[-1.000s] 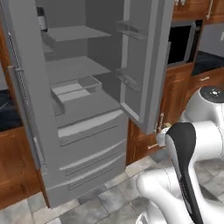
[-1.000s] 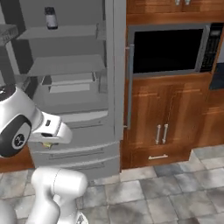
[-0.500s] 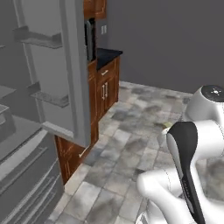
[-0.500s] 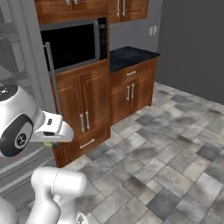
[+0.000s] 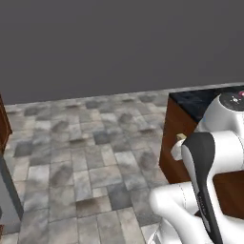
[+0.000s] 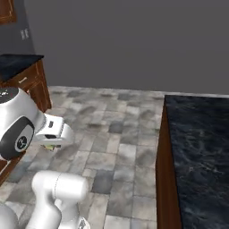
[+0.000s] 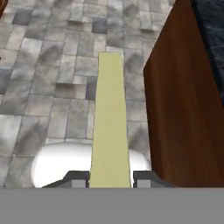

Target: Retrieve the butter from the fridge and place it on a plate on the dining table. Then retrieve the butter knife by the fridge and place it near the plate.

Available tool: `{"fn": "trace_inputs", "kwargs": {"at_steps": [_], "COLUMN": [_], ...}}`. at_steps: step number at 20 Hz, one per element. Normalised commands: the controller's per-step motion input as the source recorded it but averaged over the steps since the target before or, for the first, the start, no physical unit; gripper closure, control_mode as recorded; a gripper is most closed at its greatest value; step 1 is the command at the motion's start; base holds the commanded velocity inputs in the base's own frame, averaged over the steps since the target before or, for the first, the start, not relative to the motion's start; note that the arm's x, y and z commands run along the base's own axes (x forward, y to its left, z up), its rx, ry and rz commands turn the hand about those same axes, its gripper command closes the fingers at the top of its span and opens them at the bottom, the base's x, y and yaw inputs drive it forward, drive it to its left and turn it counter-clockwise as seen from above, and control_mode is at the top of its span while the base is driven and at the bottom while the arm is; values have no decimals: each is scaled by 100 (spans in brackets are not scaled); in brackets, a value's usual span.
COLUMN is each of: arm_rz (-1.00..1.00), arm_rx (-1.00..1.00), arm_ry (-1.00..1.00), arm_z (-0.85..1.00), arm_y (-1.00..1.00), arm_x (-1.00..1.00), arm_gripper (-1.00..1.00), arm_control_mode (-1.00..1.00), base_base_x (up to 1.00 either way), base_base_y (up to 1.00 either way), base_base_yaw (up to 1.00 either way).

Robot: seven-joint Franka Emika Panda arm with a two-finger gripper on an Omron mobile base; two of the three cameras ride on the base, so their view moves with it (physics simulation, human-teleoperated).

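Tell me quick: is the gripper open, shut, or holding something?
Gripper: shut on the butter, the pale yellow stick clamped between both fingertips and pointing out ahead of the hand.

Grey stone-tiled floor (image 5: 90, 157), plain grey wall (image 5: 119, 43), wooden cabinet with black counter (image 6: 18, 71) at left

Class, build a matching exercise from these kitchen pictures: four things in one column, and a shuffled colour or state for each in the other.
Things:
1. butter
2. dining table
3. floor
4. end effector

Descriptions:
A. grey stone tiles
B. pale yellow stick
C. shut on the stick
D. black marbled top, brown wooden side

Pairs: 1-B, 2-D, 3-A, 4-C
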Motion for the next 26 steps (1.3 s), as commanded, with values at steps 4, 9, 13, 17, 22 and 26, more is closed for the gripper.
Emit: {"fn": "trace_inputs", "kwargs": {"at_steps": [4,9,13,17,22,26], "arm_rz": [0,0,0,0,0,0], "arm_rx": [0,0,0,0,0,0], "arm_ry": [0,0,0,0,0,0], "arm_z": [0,0,0,0,0,0], "arm_y": [0,0,0,0,0,0], "arm_x": [0,0,0,0,0,0], "arm_gripper": [100,100,100,100,100,100], "arm_control_mode": [100,100,100,100,100,100], "base_base_x": [49,71,98,100,100,100], "base_base_y": [26,40,4,23,22,28], "base_base_yaw": [-84,-50,-6,7,7,-5]}}
